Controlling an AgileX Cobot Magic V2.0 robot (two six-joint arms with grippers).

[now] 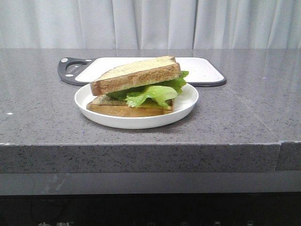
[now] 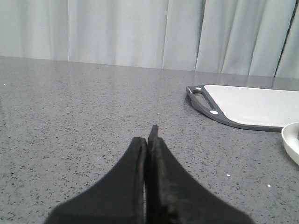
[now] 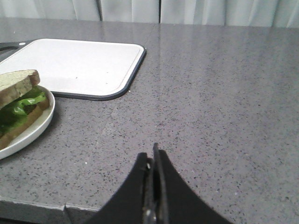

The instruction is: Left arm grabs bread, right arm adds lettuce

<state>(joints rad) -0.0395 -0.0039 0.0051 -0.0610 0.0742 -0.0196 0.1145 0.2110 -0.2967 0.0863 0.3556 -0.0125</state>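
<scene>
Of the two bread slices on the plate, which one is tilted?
The upper slice, the thicker one: it leans on the lettuce, higher on its right side. The bottom slice lies flat on the white plate.

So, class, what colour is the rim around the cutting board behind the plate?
Dark grey to black, framing the white cutting board; clearest in the right wrist view.

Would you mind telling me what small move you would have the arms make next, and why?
Probably none beyond keeping the left arm still and bringing the right one to rest. The lettuce already lies between the bottom slice and the bread on the plate, and the left gripper and right gripper are shut, empty, clear of it.
</scene>
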